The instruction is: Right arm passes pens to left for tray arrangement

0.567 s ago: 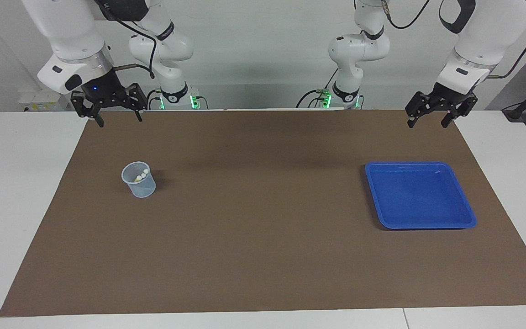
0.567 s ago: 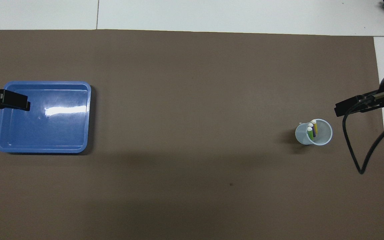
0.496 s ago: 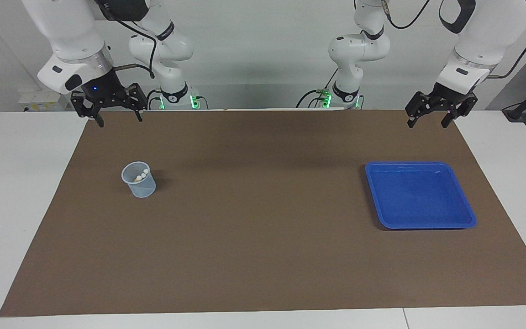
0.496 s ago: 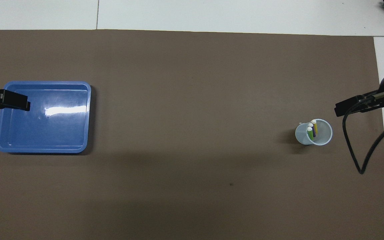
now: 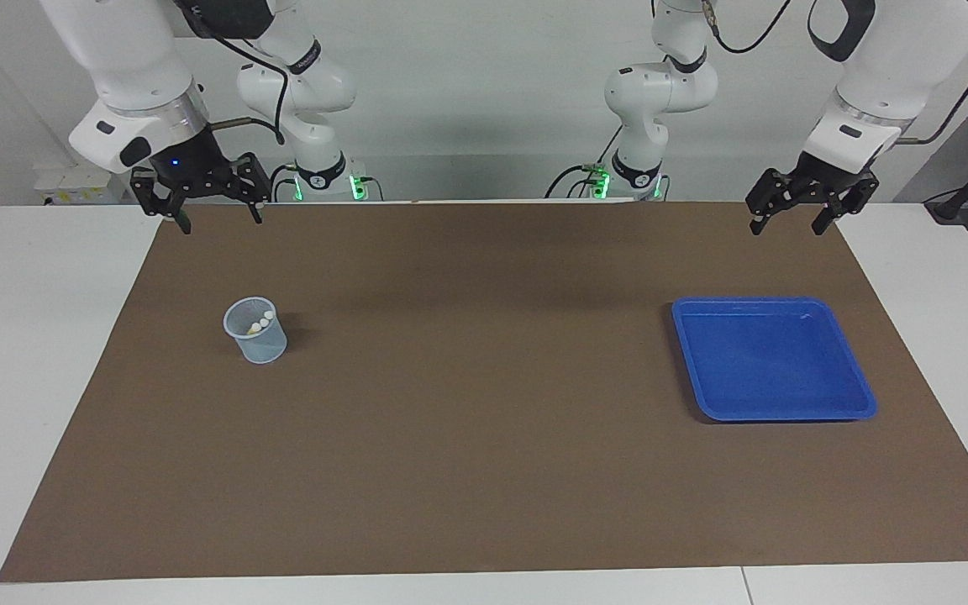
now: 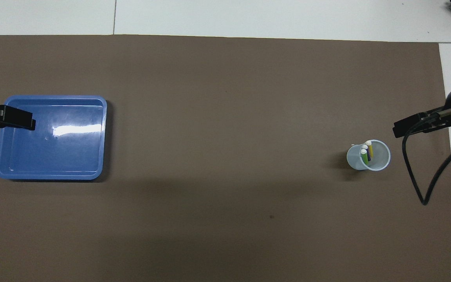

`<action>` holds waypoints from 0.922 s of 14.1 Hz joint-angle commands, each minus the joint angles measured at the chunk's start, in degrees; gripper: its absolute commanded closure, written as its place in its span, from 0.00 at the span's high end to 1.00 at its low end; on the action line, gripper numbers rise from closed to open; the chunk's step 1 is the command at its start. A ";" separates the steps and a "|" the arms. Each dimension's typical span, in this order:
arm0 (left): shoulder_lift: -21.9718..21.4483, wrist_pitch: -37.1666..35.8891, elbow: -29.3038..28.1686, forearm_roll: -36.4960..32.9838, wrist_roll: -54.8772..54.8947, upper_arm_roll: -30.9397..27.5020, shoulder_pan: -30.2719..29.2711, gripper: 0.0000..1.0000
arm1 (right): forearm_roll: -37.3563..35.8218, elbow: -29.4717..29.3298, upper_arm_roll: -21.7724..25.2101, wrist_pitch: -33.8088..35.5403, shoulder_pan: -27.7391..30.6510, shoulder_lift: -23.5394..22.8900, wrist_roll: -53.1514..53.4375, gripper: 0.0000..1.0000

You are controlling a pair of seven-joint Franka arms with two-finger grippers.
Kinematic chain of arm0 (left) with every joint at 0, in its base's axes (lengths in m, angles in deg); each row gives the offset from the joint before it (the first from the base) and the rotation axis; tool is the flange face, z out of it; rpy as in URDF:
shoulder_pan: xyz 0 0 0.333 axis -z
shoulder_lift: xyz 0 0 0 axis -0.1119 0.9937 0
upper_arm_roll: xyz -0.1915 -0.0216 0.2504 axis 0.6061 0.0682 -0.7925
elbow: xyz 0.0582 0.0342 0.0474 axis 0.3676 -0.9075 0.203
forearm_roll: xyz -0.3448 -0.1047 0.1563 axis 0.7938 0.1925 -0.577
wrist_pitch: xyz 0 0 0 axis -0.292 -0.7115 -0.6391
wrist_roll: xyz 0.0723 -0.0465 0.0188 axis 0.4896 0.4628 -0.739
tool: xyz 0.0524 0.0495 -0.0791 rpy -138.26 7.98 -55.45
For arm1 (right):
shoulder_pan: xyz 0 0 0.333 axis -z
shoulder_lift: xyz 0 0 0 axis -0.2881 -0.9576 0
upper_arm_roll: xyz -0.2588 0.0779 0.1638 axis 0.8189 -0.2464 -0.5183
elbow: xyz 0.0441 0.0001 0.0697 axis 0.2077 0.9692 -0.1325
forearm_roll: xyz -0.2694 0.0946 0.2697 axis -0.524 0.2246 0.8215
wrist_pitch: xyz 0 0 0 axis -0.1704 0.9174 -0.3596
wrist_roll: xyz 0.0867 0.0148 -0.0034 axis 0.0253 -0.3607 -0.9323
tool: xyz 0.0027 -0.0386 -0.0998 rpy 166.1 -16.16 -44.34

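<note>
Toward the right arm's end of the desk, the pens (image 6: 366,152) stand upright in a cup (image 5: 256,331), the wide, empty right tool (image 5: 217,221) closest, the left tool (image 5: 786,224) also wide, the tray (image 5: 774,359) bare.

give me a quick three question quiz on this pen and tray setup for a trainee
1. True or false: the blue tray already has a pen in it.
2. Where are the pens standing? A) in the clear cup B) flat on the brown mat C) in the right gripper
3. Fill in: the left gripper hangs with its jaws ____.

Key: 1 false; 2 A; 3 open
</note>
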 commanded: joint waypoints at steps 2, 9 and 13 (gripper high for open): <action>-0.82 -0.45 -0.60 -1.06 -0.12 0.04 0.07 1.00 | -0.57 0.14 0.83 0.41 -0.10 0.15 0.01 1.00; -0.73 -0.36 -0.60 -1.06 -0.12 0.04 0.07 1.00 | -0.66 17.06 1.36 -14.05 0.17 6.29 -3.15 1.00; -0.73 -0.45 -0.60 -1.06 -0.12 0.04 -0.01 1.00 | -0.66 26.31 1.45 -23.04 0.43 6.04 -3.42 1.00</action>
